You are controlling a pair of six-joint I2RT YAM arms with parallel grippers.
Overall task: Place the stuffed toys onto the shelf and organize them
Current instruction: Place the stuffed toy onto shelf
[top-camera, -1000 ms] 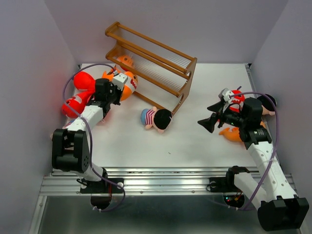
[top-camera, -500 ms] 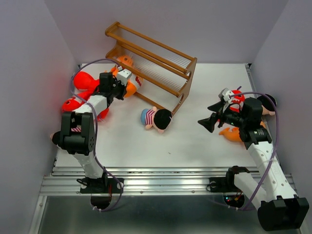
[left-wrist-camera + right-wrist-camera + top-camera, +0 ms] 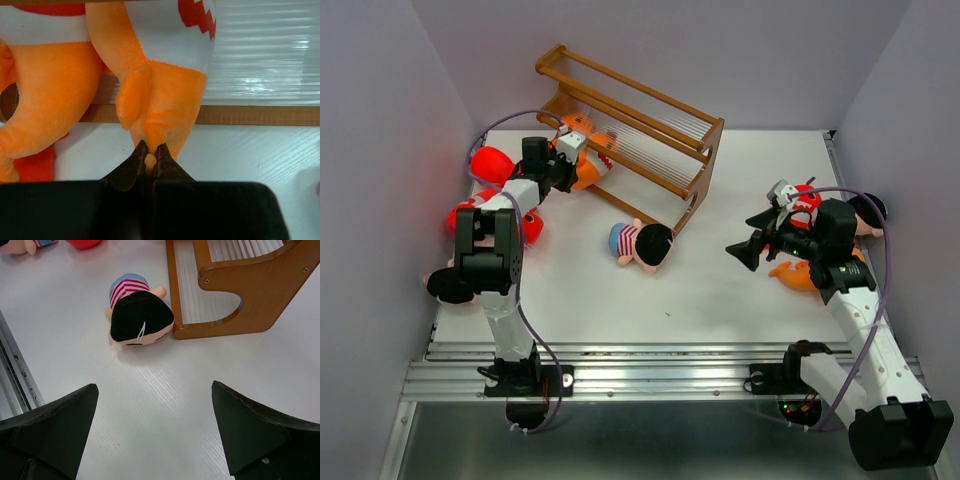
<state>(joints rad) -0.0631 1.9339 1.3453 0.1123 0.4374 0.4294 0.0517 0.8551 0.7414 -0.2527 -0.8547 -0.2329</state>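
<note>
Overhead, the brown wooden three-tier slatted shelf (image 3: 708,160) stands tilted at the back of the white table (image 3: 720,300). At the shelf's left end, the left gripper (image 3: 576,165) holds an orange plush shark with a white belly and red toothed mouth (image 3: 592,175) against the lowest rails. A second orange plush shark (image 3: 582,124) sits just behind it at that same end. Two round red plush toys (image 3: 492,162) lie left of the shelf. A small doll with black hair and a red-white striped shirt (image 3: 642,243) lies just in front of the shelf's right side panel. Well to the right of the shelf, the right gripper (image 3: 745,250) hovers above bare table with more plush partly hidden behind its arm.

Next, the left wrist camera shows the left gripper (image 3: 149,155) with its jaws pressed together, pinching the tail tip of the orange plush shark (image 3: 165,95). That shark hangs before a shelf rail (image 3: 250,115), and the second orange plush shark (image 3: 45,100) touches it on the left.

Finally, the right wrist camera shows the right gripper (image 3: 154,390) with its jaws spread wide and nothing between them. The small doll (image 3: 137,315) lies face down, its head touching the foot of the shelf's side panel (image 3: 250,285).
</note>
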